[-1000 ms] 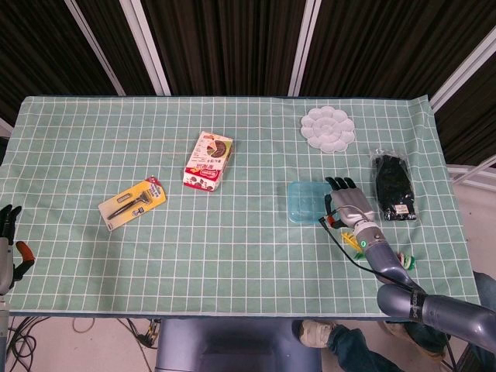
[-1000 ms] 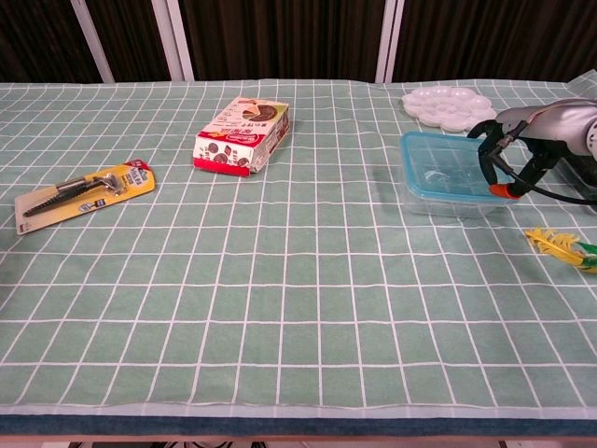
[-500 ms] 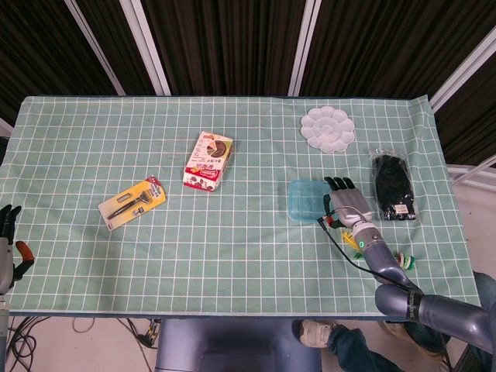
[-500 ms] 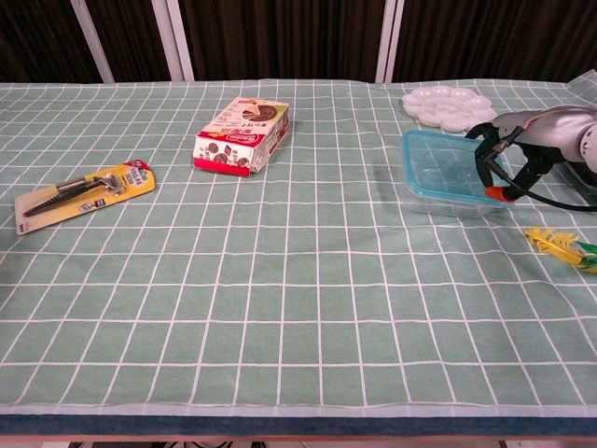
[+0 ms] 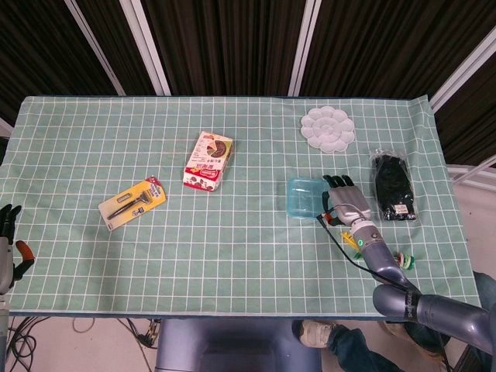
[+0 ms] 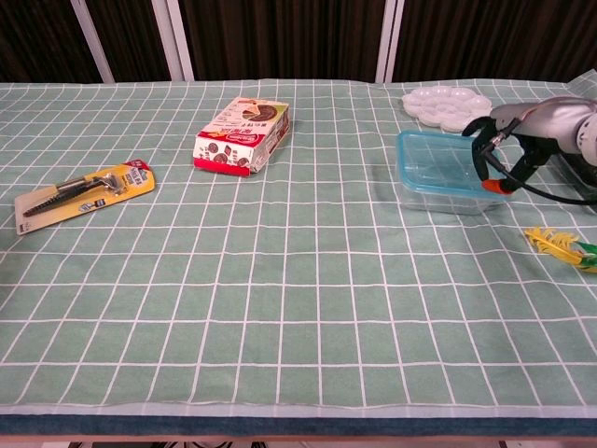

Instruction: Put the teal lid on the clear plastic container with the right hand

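Right hand [image 5: 344, 200] sits at the right edge of the container [image 5: 304, 198], fingers over the lid [image 6: 438, 161]; palm down, reads as pressing or seating the lid from that side. Can't tell if the fingers actually grip it or just rest on it. Lid is on top of the container, roughly square to it, looks level in chest view; seal not confirmable. Lid is translucent teal, rounded corners; box clear. Container is right of table centre, below the palette [image 5: 328, 129]. Left hand [image 5: 8, 225] off the table edge, idle, fingers apart
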You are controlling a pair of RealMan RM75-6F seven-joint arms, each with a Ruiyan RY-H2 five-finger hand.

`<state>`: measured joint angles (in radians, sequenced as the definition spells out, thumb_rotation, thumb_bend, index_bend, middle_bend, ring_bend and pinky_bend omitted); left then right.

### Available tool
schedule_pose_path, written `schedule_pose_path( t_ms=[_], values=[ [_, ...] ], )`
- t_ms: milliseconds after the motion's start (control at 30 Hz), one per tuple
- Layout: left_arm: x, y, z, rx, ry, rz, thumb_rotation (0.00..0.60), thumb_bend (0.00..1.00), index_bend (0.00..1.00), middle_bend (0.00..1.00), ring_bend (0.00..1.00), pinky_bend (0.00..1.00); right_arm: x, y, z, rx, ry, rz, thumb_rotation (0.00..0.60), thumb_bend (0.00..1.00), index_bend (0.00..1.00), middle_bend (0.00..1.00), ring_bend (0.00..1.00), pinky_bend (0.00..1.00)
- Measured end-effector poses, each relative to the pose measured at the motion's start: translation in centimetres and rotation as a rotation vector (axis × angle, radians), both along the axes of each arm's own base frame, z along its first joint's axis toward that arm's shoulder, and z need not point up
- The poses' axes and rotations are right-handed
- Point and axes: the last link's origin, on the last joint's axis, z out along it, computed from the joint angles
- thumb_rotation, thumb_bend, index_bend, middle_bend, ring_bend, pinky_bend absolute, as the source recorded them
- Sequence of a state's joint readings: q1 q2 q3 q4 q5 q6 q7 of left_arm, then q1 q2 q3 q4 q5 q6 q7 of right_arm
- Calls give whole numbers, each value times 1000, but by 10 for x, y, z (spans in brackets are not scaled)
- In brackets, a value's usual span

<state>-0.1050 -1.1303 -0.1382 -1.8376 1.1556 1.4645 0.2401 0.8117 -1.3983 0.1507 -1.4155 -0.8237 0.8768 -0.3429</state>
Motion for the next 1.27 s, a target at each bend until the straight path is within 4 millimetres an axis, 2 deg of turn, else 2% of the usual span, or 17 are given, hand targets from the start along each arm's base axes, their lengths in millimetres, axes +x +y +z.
schedule_pose_path(
  t_ms=[100, 233, 433, 633, 967, 1100, 1267],
  values=[
    [0, 0, 0, -2, -1, -2, 600, 794, 61, 0, 0, 0, 12, -2, 16, -67, -38, 24, 600, 372, 33, 24, 0, 0],
    [1, -1, 0, -1, 1, -10, 600, 794, 61, 0, 0, 0, 23, 1, 35, -120, -70, 41, 600, 326, 8, 16, 0, 0],
    [5, -2, 2, 14, 26, -41, 600, 794, 61, 0, 0, 0, 26, 21, 56, -156, -80, 44, 600, 312, 0, 3, 0, 0],
    [10, -3, 4, 38, 34, -75, 600, 794, 61, 0, 0, 0, 7, 68, 75, -223, -67, 66, 600, 313, 0, 0, 0, 0],
    [19, -12, 0, 14, 36, -130, 600, 794, 61, 0, 0, 0, -59, 195, 88, -319, -71, 44, 600, 281, 0, 0, 0, 0],
    [22, -17, -5, -13, 45, -134, 600, 791, 61, 0, 0, 0, -77, 219, 87, -345, -43, 37, 600, 281, 0, 0, 0, 0],
    [23, -24, -10, -50, 68, -120, 600, 791, 61, 0, 0, 0, -89, 230, 83, -345, -36, 27, 600, 282, 0, 0, 0, 0]
  ],
)
